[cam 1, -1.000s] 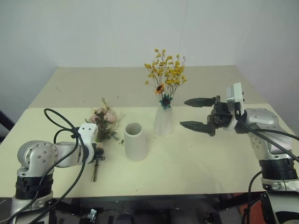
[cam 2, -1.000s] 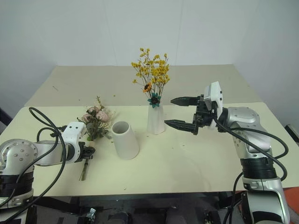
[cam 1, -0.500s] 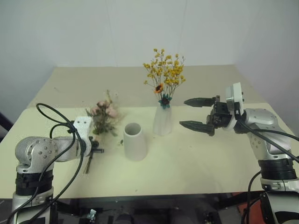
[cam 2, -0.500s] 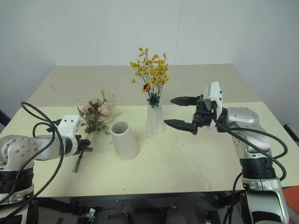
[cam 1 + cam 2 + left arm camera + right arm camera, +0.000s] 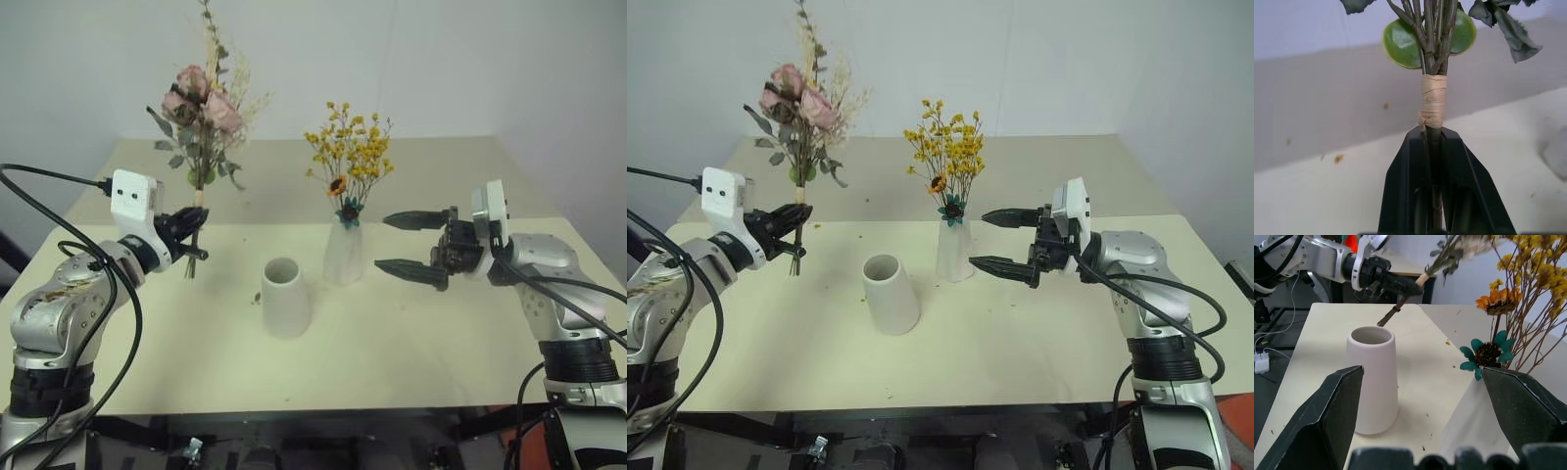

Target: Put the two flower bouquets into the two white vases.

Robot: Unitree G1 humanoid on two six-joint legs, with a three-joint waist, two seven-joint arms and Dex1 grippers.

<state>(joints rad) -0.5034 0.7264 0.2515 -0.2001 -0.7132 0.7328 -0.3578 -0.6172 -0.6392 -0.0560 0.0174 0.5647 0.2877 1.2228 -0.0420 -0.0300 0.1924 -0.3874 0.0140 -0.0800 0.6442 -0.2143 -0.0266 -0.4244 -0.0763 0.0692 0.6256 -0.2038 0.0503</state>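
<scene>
My left gripper (image 5: 193, 227) is shut on the stems of the pink rose bouquet (image 5: 203, 108), holding it upright above the table at the left; the tan wrap (image 5: 1432, 100) sits just past the fingertips. The yellow-orange bouquet (image 5: 350, 157) stands in the slim white vase (image 5: 343, 253) at mid-table. In front of it and a little left is the shorter, wide-mouthed vase (image 5: 284, 297), empty. My right gripper (image 5: 394, 242) hangs open just right of the slim vase, pointing left, with nothing between its fingers.
The pale yellow table (image 5: 411, 343) holds a few small crumbs of plant debris. A second beige table surface (image 5: 274, 166) runs behind it up to the white wall.
My left arm has lifted the rose bouquet off the table and swung it from lying flat to upright. The right arm has stayed where it was.
</scene>
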